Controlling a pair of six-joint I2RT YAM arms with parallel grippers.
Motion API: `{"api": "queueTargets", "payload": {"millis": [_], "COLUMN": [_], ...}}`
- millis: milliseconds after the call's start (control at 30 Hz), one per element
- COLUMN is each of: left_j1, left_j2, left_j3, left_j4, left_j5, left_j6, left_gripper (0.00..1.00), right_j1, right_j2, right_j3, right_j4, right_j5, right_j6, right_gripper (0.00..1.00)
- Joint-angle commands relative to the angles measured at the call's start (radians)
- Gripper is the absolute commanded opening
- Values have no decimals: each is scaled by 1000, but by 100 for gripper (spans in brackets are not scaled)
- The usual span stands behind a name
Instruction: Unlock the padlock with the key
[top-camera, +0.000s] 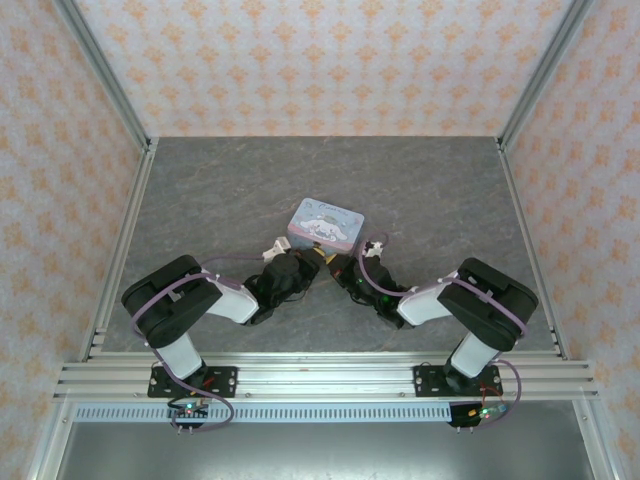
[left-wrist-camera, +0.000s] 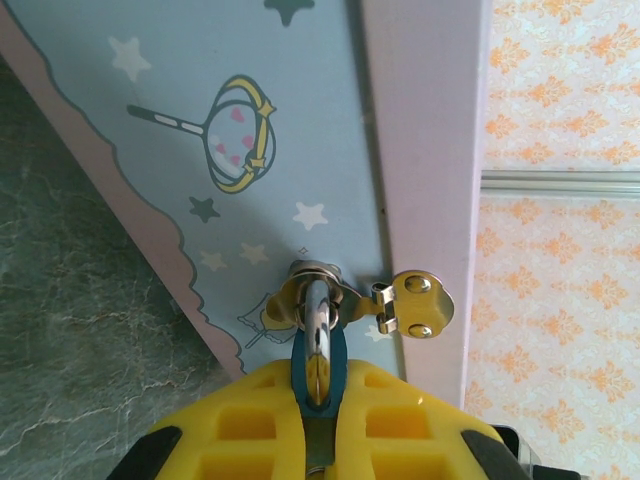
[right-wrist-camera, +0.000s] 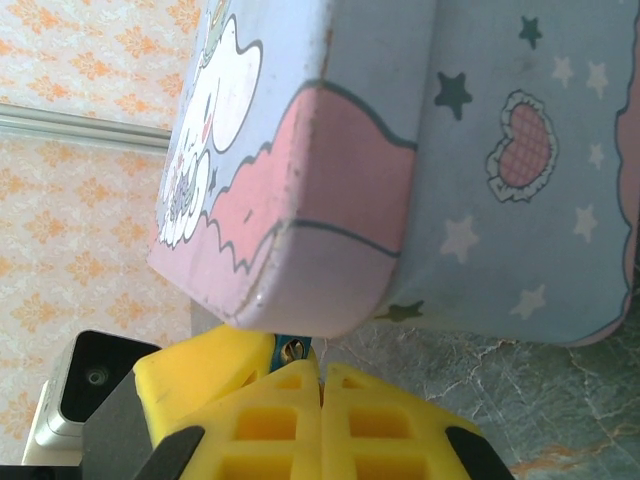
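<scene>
While both arms reach inward in the top external view, the left claw (top-camera: 305, 265) and right claw (top-camera: 338, 268) sit nearly tip to tip at the near edge of the cartoon tin box (top-camera: 325, 222), mid-table (top-camera: 220, 190).

Left wrist: left claw (left-wrist-camera: 318, 378) is closed on the teal padlock (left-wrist-camera: 338, 360). Its silvery shackle (left-wrist-camera: 316, 315) passes through the tin's brass loop. A gold latch plate (left-wrist-camera: 418, 303) lies just to the right.

Right wrist: right claw (right-wrist-camera: 322, 372) has its yellow fingers (right-wrist-camera: 270, 420) pressed together with only a thin seam, directly beneath the tin's rounded pink corner. A teal-and-metal speck (right-wrist-camera: 293, 349) sits at the fingertip, against the tin. Whether it is the key or the padlock cannot be told.
</scene>
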Motion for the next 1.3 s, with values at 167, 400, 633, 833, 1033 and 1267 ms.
{"api": "queueTargets", "payload": {"millis": [167,400,633,833,1033,1267], "left_j1": [-40,-41,-43,-43,-43,-53], "left_j2": [-16,-36,-65,-106,-108,-49], "left_j3": [12,12,8,12,14,24], "left_j4": [108,143,162,112,74,110], "left_j5": [77,70,62,66,88,103], "left_j6": [-30,-67,-95,-81,-63,-72], "left_gripper": [0,0,0,0,0,0], "right_j1": [8,8,7,-13,-30,-29], "right_j2": [57,74,62,84,74,66], "right_j3": [26,3,-1,-5,51,129], "right_j4": [200,310,315,350,289,211], "right_j5": [-83,-58,-36,-42,-109,-154], "right_j6": [87,188,219,248,226,199], "right_gripper": [0,0,0,0,0,0]}}
